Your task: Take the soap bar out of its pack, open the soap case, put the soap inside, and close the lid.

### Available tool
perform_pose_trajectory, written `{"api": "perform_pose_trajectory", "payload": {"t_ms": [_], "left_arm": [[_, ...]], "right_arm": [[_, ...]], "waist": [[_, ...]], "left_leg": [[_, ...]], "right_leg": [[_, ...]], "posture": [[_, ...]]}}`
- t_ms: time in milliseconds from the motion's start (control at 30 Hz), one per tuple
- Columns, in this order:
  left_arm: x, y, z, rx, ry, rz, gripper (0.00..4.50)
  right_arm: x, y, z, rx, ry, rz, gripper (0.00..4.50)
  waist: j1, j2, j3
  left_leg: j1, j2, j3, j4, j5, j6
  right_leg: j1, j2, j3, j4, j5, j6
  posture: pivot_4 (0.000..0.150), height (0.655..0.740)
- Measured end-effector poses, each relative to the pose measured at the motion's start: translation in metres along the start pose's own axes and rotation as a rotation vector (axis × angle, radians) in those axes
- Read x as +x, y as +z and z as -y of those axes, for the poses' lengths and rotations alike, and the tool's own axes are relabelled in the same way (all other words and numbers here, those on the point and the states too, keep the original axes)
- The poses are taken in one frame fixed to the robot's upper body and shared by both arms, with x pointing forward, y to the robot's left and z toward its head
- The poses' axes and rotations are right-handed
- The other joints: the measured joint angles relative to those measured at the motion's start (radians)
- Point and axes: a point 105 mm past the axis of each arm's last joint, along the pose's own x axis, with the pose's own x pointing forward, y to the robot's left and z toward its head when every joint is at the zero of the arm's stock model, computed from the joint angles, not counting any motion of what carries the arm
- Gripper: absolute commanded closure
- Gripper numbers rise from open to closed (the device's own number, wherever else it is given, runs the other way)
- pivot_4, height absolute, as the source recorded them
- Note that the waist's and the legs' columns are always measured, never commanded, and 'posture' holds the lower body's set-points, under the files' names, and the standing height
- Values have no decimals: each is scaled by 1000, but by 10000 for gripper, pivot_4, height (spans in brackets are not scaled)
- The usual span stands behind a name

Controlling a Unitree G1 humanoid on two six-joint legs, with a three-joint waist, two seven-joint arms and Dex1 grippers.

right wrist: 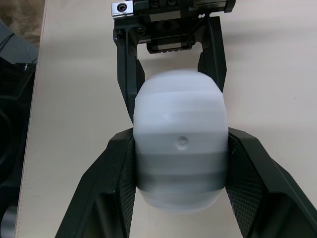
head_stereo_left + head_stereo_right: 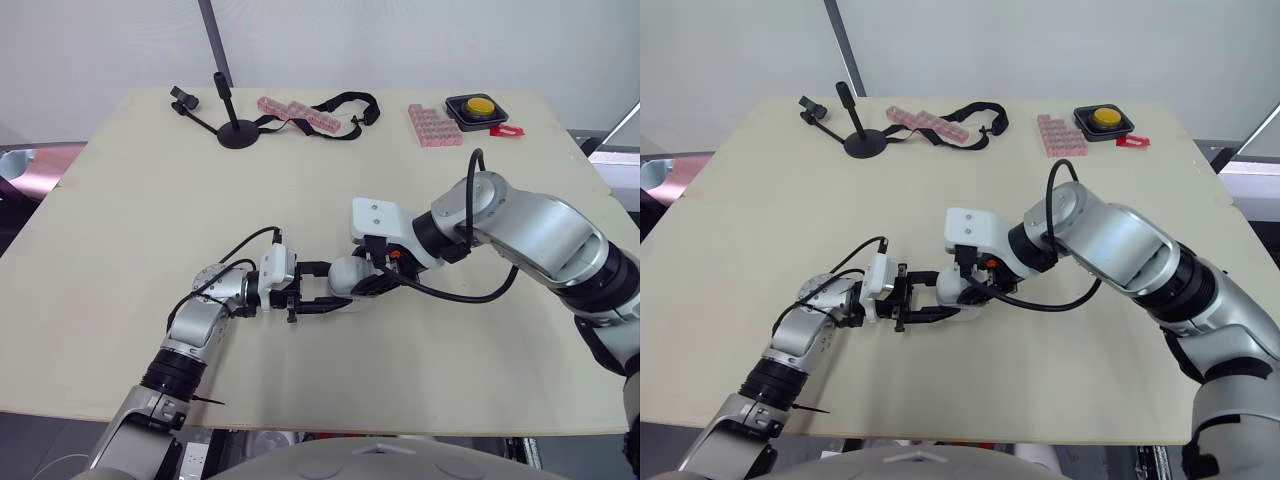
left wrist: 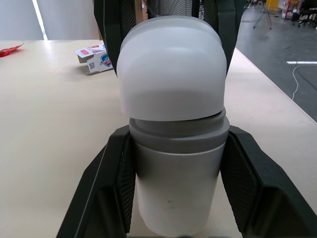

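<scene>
The soap case [image 2: 346,275] sits mid-table, held from both sides. My left gripper [image 3: 177,148] is shut on its grey base [image 3: 176,198]. Over the base sits the white lid [image 3: 171,69], with a grey rim showing just under it. My right gripper [image 1: 181,144] is shut on the white lid [image 1: 181,148], facing the left gripper [image 1: 171,29] across the case. A small printed soap pack [image 3: 94,58] lies on the table beyond the case in the left wrist view. I cannot see the soap bar itself.
At the table's [image 2: 120,250] far edge stand a black round-based stand [image 2: 237,132], pink block strips [image 2: 300,112], a black strap [image 2: 350,103], a pink block stack [image 2: 433,125] and a yellow button box [image 2: 480,106] with a red piece [image 2: 505,130].
</scene>
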Motion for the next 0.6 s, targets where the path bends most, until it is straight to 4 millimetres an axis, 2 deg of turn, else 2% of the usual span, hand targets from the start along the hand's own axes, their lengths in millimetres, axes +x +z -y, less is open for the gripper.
{"api": "perform_pose_trajectory", "payload": {"t_ms": [600], "left_arm": [[0, 0, 0, 3, -1, 0, 25928]], "right_arm": [[-1, -1, 0, -1, 6, -8, 25431]], "waist": [[0, 0, 0]], "left_leg": [[0, 0, 0, 0, 0, 0]], "right_leg": [[0, -1, 0, 0, 0, 0]], "posture": [[1500, 7400]]}}
